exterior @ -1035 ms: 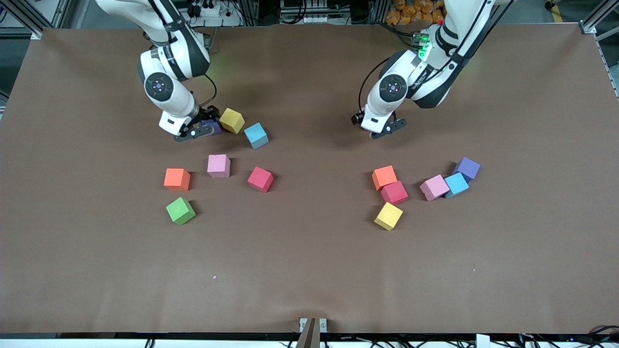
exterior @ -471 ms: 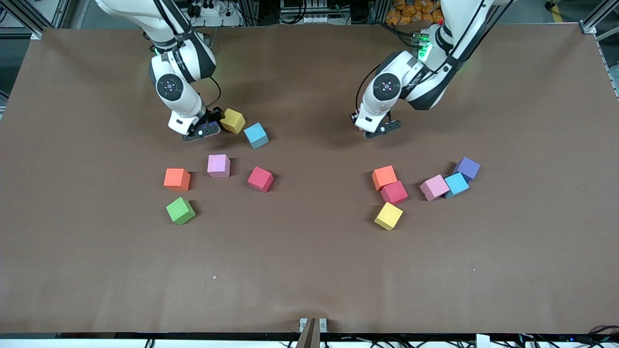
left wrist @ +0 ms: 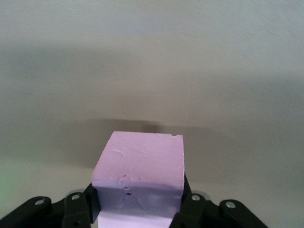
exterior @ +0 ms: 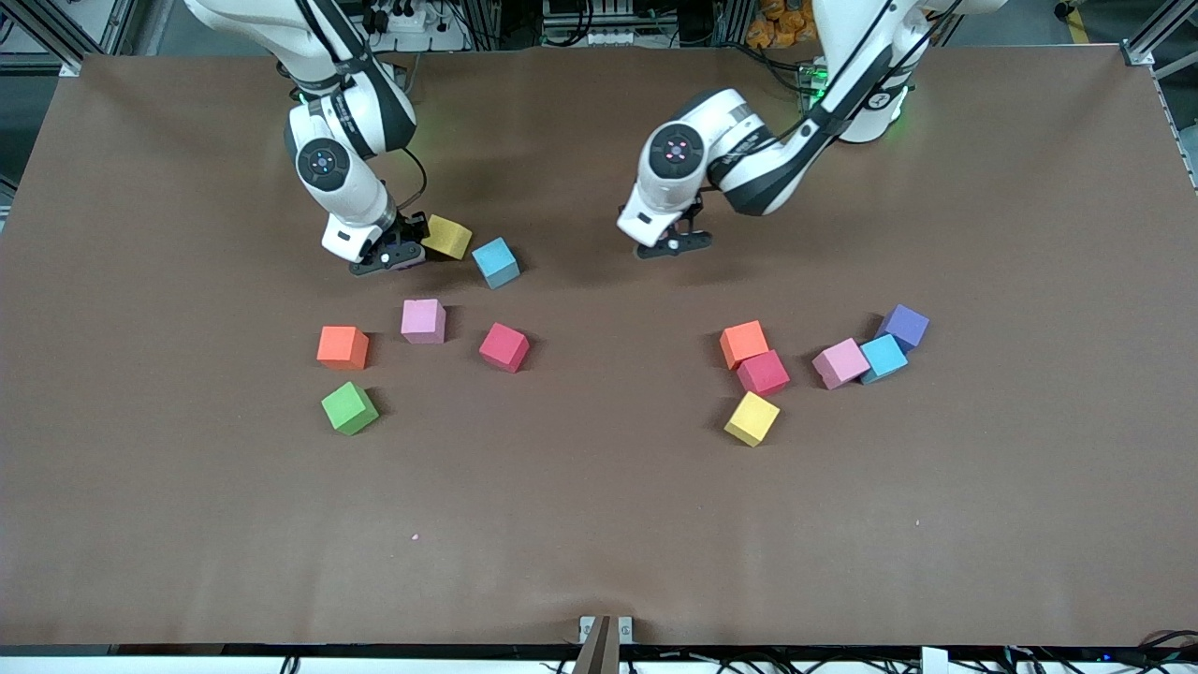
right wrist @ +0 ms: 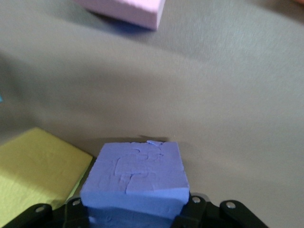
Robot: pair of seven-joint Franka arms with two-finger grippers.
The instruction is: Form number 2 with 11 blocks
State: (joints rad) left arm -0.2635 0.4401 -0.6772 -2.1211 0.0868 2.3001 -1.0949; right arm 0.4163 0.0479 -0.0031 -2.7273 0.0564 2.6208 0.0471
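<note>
Pink blocks number three loose-or-held, purple and light blue two each on the tabletop [exterior: 599,524], beside two crimson, two orange, two yellow, one green [exterior: 349,407]. The left pincer [left wrist: 137,209] grips a pink block [left wrist: 140,164] above bare tabletop; the right pincer [right wrist: 135,211] clamps a purple block [right wrist: 135,175] just beside a yellow cube [right wrist: 35,166].

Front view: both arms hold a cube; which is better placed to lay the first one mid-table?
Left, probably. The left end effector holds the pink cube over the table near its middle; the right end effector grips the purple cube beside a yellow cube.
</note>
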